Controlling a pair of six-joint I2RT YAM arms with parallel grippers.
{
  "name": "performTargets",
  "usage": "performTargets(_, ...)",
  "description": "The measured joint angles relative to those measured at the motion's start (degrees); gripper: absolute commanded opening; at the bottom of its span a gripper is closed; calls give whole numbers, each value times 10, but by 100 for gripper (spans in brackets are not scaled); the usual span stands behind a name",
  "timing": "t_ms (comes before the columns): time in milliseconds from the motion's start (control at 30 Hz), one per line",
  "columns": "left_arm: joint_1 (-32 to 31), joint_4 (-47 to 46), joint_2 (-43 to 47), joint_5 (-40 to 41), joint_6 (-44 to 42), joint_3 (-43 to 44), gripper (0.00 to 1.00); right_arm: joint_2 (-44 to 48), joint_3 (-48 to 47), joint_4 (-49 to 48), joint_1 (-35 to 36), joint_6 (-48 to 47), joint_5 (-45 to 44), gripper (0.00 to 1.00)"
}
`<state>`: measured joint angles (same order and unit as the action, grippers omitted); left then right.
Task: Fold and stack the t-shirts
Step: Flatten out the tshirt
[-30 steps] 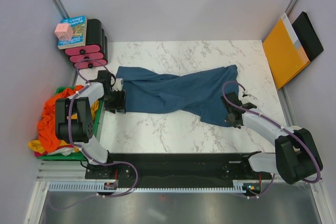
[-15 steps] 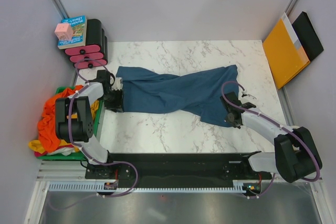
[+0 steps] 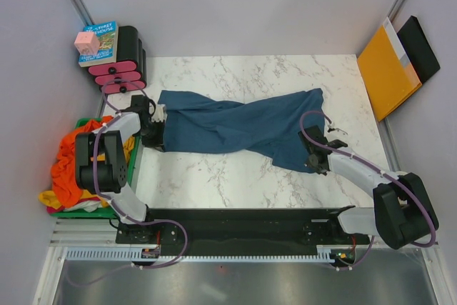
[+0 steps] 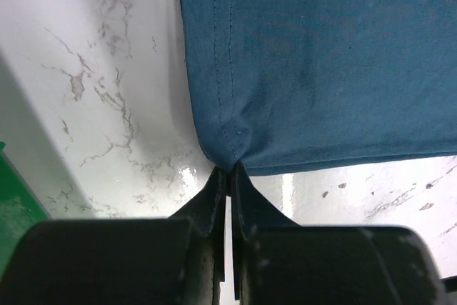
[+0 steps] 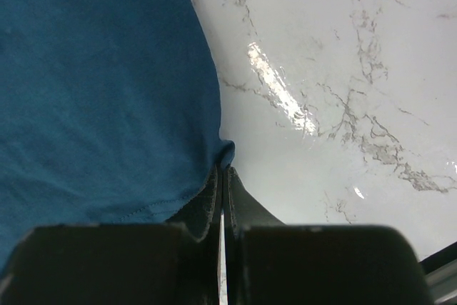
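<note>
A dark teal-blue t-shirt [image 3: 235, 128] lies twisted across the marble table [image 3: 235, 176], stretched from left to right. My left gripper [image 3: 158, 138] is shut on its near left corner; the left wrist view shows the hemmed corner of the shirt [image 4: 314, 62] pinched between the fingertips [image 4: 217, 183]. My right gripper [image 3: 315, 160] is shut on the shirt's near right corner, and the right wrist view shows that blue cloth [image 5: 100, 91] nipped at its edge. Orange and yellow t-shirts [image 3: 68, 162] sit heaped in a green bin [image 3: 86, 212] at the left.
Pink-and-black objects [image 3: 125, 69] with a book [image 3: 100, 42] and a pink cube [image 3: 87, 42] stand at the back left. An orange envelope [image 3: 387, 69] and a black folder [image 3: 421, 48] lie off the table's right edge.
My left gripper has closed from open onto the shirt's near left corner and shifted slightly toward the cloth. The right gripper stays shut on its corner.
</note>
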<state>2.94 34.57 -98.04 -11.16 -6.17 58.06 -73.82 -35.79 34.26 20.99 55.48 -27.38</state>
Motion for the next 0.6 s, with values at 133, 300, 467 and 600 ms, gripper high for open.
performTargets(133, 0, -3, 30, 0, -3, -17, 2, 17, -20, 26, 10, -12, -18, 0)
performTargets(300, 0, 41, 179, -11, -9, 22, 2, 70, -167, 83, 16, -72, -71, 0)
performTargets(467, 1, 47, 291, -18, -9, 186, 2, 86, -372, 85, 17, -158, -126, 0)
performTargets(600, 3, 49, 326, -26, -7, 270, 2, 90, -455, 88, 17, -214, -144, 0)
